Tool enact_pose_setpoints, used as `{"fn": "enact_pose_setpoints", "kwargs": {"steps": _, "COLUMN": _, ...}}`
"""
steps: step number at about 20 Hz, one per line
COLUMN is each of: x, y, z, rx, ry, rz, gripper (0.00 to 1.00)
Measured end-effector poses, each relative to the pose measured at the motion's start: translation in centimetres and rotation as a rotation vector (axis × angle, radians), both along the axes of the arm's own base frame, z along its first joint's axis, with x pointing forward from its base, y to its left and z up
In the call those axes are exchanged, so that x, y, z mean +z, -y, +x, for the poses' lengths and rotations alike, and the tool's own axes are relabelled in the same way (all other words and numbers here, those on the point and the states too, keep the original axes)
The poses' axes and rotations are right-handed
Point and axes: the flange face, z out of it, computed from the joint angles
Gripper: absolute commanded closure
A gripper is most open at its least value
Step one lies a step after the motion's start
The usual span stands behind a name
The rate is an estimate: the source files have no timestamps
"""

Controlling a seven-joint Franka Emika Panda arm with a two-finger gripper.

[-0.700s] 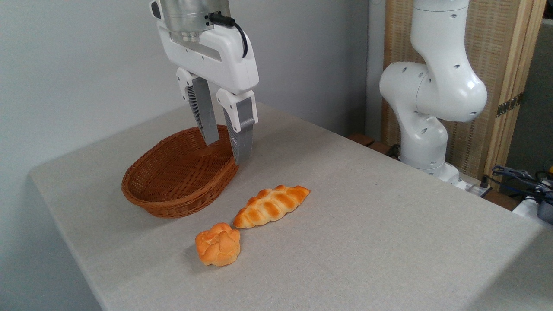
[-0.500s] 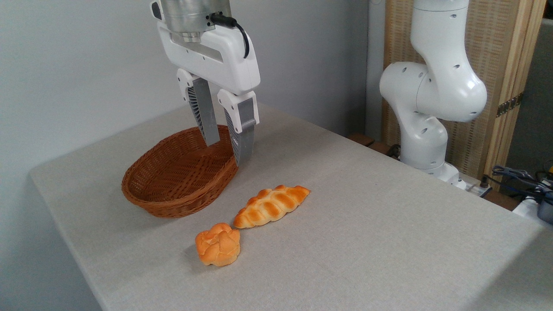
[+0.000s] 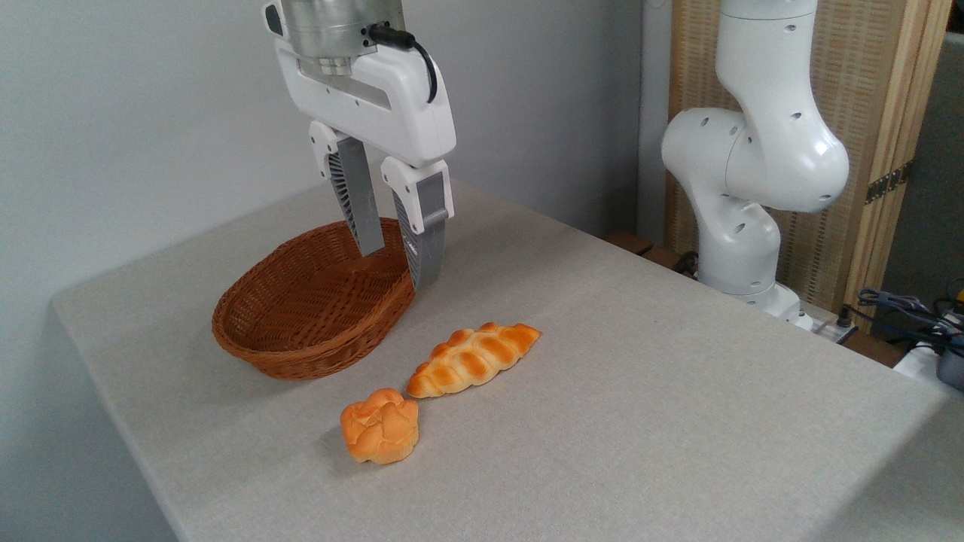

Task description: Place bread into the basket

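On table [image 3: 678, 421], by size: basket [image 3: 301, 331], empty; braided loaf [image 3: 473, 358]; bread [image 3: 380, 425], nearest the front edge, touching the loaf's tip. My gripper [image 3: 397, 265] hangs over the basket rim, parted, empty. Risk: grabbing the adjacent loaf instead.

On the worktop [image 3: 640, 391], the basket [image 3: 312, 305] sits left; the loaf [image 3: 473, 358] right of it, the bread [image 3: 379, 425] nearest.

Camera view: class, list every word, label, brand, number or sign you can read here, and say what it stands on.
None can be read. The gripper, arm, basket, bun, braided loaf and table show no lettering.
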Motion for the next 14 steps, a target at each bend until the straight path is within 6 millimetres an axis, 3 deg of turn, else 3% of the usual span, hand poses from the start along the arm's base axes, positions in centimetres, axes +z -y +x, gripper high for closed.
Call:
{"fn": "enact_pose_setpoints", "kwargs": {"steps": 3, "x": -1.9, "y": 0.0, "z": 0.9, "rx": 0.005, "ry": 0.057, "rz": -0.001, "gripper": 0.0}}
{"fn": "enact_pose_setpoints", "kwargs": {"steps": 7, "x": -7.3, "y": -0.2, "z": 2.1, "rx": -0.03, "ry": 0.142, "rz": 0.009, "gripper": 0.0}}
{"fn": "enact_pose_setpoints", "kwargs": {"steps": 11, "x": -12.2, "y": -0.8, "z": 1.5, "rx": -0.11, "ry": 0.118, "rz": 0.054, "gripper": 0.0}}
{"fn": "enact_pose_setpoints", "kwargs": {"steps": 14, "x": -15.2, "y": 1.0, "z": 1.3, "rx": -0.151, "ry": 0.13, "rz": 0.052, "gripper": 0.0}}
